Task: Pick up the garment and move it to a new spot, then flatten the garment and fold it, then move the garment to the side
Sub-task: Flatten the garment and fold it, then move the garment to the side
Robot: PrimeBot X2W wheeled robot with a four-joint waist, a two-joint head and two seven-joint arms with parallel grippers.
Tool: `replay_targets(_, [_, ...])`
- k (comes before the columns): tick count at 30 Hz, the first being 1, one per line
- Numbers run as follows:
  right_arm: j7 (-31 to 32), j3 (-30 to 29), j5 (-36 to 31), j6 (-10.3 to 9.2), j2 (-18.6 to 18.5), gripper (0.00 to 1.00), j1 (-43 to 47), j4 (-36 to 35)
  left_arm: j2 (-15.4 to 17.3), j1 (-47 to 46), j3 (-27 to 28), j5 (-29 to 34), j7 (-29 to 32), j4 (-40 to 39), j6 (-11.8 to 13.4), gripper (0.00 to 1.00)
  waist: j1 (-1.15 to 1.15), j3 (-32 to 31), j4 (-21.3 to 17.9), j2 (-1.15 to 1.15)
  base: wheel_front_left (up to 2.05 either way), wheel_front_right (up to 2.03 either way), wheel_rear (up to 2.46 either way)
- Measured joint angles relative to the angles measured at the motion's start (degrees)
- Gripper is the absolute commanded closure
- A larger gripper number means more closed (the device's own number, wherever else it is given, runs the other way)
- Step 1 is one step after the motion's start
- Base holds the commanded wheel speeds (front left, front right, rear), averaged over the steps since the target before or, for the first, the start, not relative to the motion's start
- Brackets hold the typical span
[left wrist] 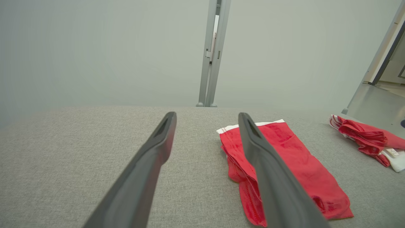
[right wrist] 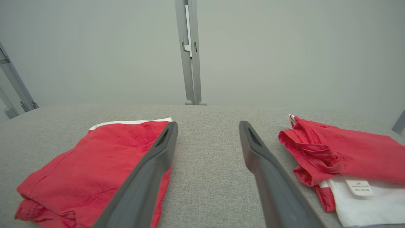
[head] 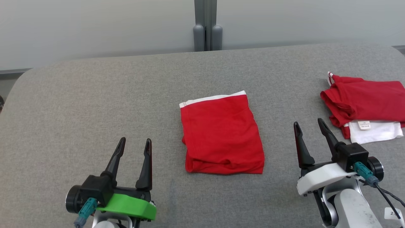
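At the lower left of the head view, your left end effector (head: 135,139) is hovering released, its two dark fingers standing apart with nothing between them. In the middle of the frame the folded red garment (head: 221,136) is lying flat on the grey woven surface (head: 95,101) as a neat rectangle, with a white band showing along its far edge and a soft roll along its near edge. To the lower right of it your right end effector (head: 308,122) is also hanging released, fingers spread and empty, apart from the cloth. At the far right a red and white pile (head: 364,104) is resting by the edge of the surface.

The left wrist view is giving you the garment's stacked layers along one side, plus a strip of floor (left wrist: 376,104) at its upper right. The right wrist view is showing a small label (right wrist: 359,187) on the white cloth of the pile.

Behind the surface a pale wall (head: 95,28) is rising, split by a grey post (head: 207,25) at the top centre.
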Motion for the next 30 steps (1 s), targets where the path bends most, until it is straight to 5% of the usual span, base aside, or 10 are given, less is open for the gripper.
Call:
replay_targets(18, [0.00, 0.16, 1.08, 0.00, 0.11, 0.00, 0.29, 2.16, 0.00, 0.30, -0.41, 0.29, -0.01, 0.03, -0.29, 0.00, 0.00, 0.84, 0.10, 0.00, 0.00, 0.00, 0.00])
replay_targets(30, [4.55, 4.67, 3.48, 0.00, 0.15, 0.00, -7.40, 12.48, 0.01, -3.36, -2.53, -0.16, -0.01, 0.38, -0.74, 0.00, 0.00, 5.85, 3.97, 0.00, 0.00, 0.00, 0.00])
